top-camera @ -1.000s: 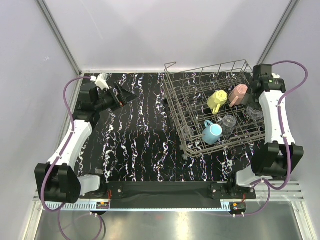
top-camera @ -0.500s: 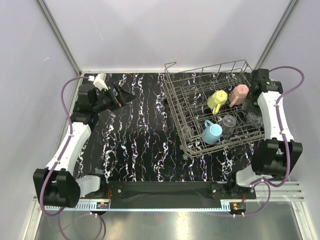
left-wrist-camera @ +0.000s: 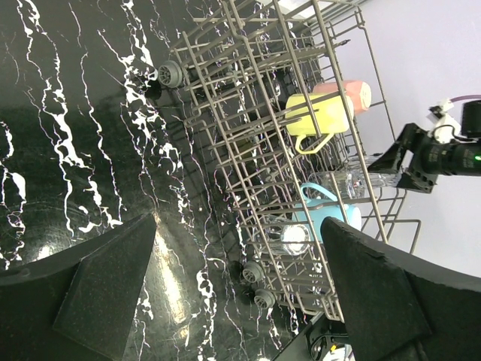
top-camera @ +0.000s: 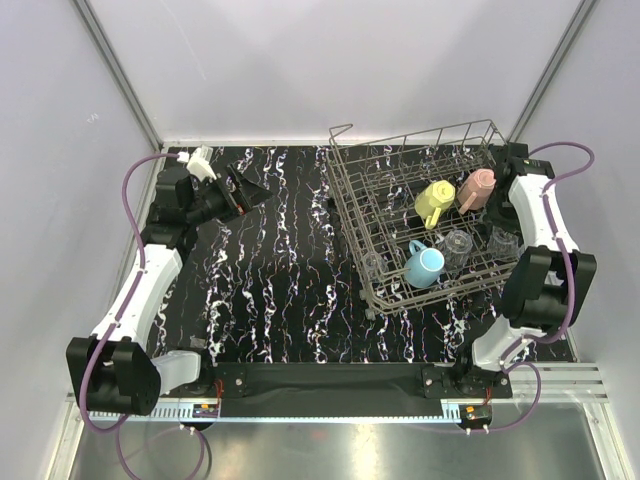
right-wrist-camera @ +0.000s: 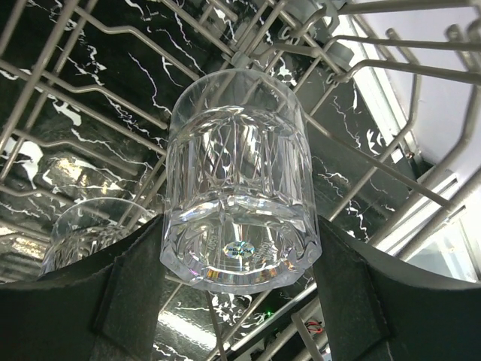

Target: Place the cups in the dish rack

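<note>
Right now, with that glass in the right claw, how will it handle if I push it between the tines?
The glass looks faceted and clear, but it may still slip in the right claw. Its thick faceted base suggests it is heavy for its size. Knocked against the rack wires, it could chip.

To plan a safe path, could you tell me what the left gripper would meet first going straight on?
Probably the wire side of the dish rack; depth is unclear, so the black tabletop might come first.
</note>
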You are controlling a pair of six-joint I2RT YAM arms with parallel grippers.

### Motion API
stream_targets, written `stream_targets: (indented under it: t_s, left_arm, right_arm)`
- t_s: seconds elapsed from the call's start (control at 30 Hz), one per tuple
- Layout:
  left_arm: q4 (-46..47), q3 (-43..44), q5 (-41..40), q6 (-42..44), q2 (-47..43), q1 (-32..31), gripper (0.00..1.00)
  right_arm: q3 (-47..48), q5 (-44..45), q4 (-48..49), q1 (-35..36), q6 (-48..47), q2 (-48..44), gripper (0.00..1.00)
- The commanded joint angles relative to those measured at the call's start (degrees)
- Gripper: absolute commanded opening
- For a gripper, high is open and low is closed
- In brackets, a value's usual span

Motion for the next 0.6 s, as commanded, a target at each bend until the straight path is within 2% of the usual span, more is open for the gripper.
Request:
stream_targets:
  t_s: [0.0,0.1,0.17,0.23,0.33,0.53,0.57]
  left_arm:
    - [3.41,0.28,1.79,-0.63,0.35,0.03,0.99]
    - [3.5,0.37,1.79,-0.54,0.35,0.03,0.99]
    - [3.33,0.2,1.44,-0.45,0.26,0.03,0.99]
    - [3.41,0.11,1.44,-0.45,0.35,-0.06,0.99]
    - [3.41,0.2,1.44,-0.45,0.61,-0.23,0.99]
    - [3.41,0.19,1.53,-0.54,0.61,-0.41,0.99]
    - [3.32,0.19,1.62,-0.54,0.7,-0.41,0.99]
  right_arm:
    - [0.46,0.06,1.12,-0.5,1.65,0.54,0.2]
    - [0.55,-0.56,1.04,-0.59,1.65,1.33,0.24]
    - [0.46,-0.83,0.95,-0.59,1.3,2.03,0.32]
    - [0.29,-0.83,0.86,-0.59,1.21,2.12,0.46]
    - [0.29,-0.74,0.77,-0.59,0.86,1.95,0.57]
    - [0.38,0.05,-0.46,-0.59,0.33,1.68,0.73]
    - [0.46,0.66,-0.63,-0.68,0.41,1.51,0.79]
